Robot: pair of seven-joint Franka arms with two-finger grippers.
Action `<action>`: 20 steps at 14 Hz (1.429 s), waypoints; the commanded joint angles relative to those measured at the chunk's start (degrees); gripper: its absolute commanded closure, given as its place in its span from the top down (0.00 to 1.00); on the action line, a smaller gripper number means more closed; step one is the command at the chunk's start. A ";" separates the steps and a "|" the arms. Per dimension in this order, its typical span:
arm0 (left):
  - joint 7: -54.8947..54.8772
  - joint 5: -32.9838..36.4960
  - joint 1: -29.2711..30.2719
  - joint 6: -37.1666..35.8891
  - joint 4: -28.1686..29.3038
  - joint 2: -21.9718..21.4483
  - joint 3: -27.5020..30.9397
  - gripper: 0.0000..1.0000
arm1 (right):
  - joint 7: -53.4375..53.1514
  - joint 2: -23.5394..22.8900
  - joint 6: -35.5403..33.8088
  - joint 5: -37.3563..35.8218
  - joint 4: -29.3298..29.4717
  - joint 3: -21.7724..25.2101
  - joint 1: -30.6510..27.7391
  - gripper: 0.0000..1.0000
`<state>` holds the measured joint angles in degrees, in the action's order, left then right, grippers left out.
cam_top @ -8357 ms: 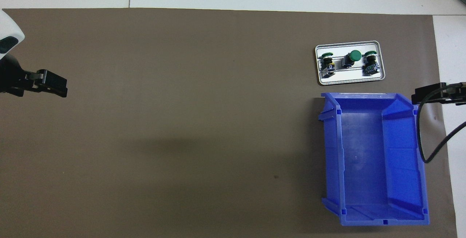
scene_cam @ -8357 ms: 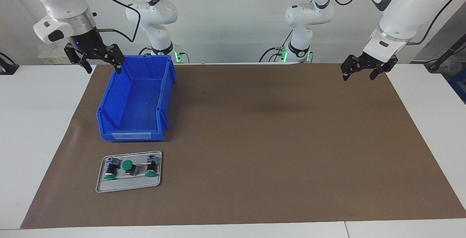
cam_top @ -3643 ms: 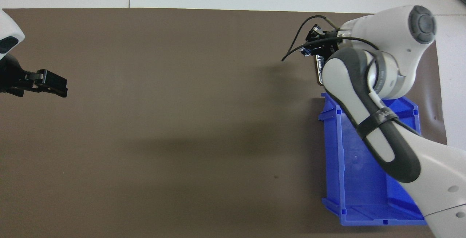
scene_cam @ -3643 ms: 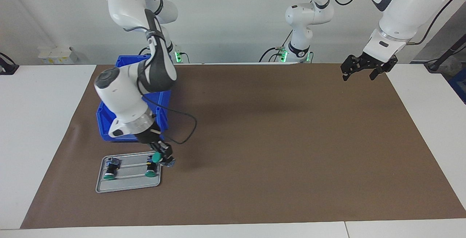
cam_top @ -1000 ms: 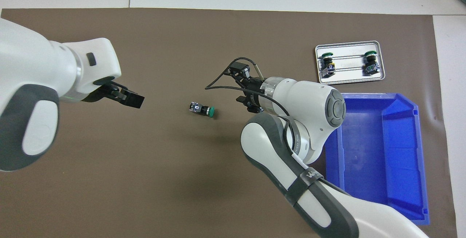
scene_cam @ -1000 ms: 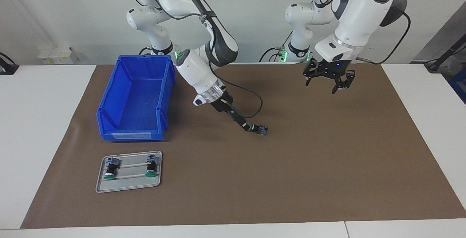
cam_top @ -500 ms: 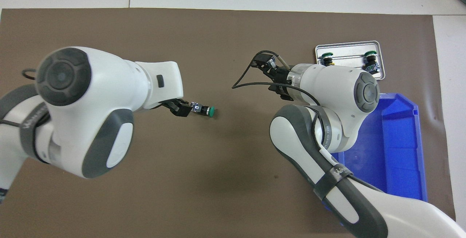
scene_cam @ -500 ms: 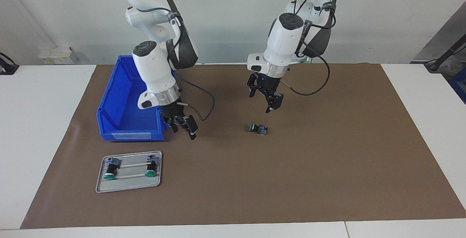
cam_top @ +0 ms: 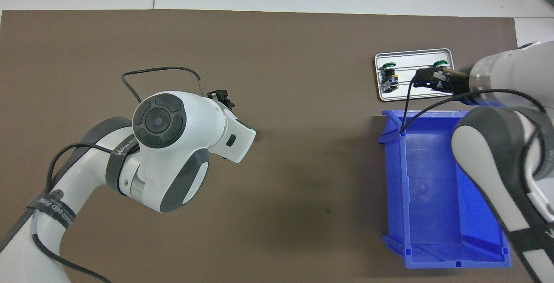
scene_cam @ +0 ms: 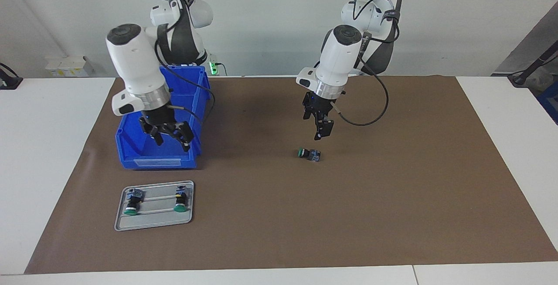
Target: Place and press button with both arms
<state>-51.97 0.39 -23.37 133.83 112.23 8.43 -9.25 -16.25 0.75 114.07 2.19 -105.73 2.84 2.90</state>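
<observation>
Blue storage bin [scene_cam: 150, 137] with nothing in it, a pale label strip on its low front wall, text unreadable. Just beside that front, farther from the robots, a grey metal tray [scene_cam: 153, 223] holds two green-capped push buttons [scene_cam: 131, 203] [scene_cam: 180, 201] lying on their sides, well apart. The task's button [scene_cam: 308, 154] lies on its side on the brown mat [scene_cam: 348, 215] mid-table, touching nothing. Left gripper [scene_cam: 321, 130] hangs well above it, pointing down, empty; whether its fingers are spread cannot be told by eye. Right gripper [scene_cam: 169, 137] is over the bin's front end, fingers spread, empty. The left arm's band reads "WANJEO", partly hidden.
</observation>
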 commanded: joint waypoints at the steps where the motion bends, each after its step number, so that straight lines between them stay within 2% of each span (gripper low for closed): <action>1: -1.03 6.71 -1.76 5.99 0.53 5.18 0.46 1.00 | 3.32 4.51 -9.26 -1.40 2.61 -0.73 -2.54 1.00; 4: -0.51 10.33 -3.43 7.49 -0.34 9.40 0.63 1.00 | 5.16 4.71 -18.33 -2.27 9.98 -0.73 -4.30 1.00; 6: -0.50 10.51 -3.44 7.32 0.01 9.50 0.63 0.99 | 7.19 1.21 -23.17 -4.98 17.54 -0.82 -4.57 1.00; 8: -0.59 10.77 -3.26 7.49 0.01 9.67 0.72 0.99 | 7.37 0.22 -23.71 -5.80 17.75 -0.99 -4.66 1.00; 11: -0.59 12.96 -2.74 8.11 0.27 10.90 0.72 0.99 | 7.20 1.36 -23.28 -5.53 15.12 -0.99 -3.87 1.00; 20: 1.43 13.32 -3.26 12.42 3.70 11.87 0.72 0.95 | 6.84 2.06 -22.75 -5.53 13.71 -1.34 -3.78 1.00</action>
<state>-51.96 12.45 -26.03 143.94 114.28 20.52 -9.03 -10.46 1.68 91.34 -2.27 -90.84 2.09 -0.38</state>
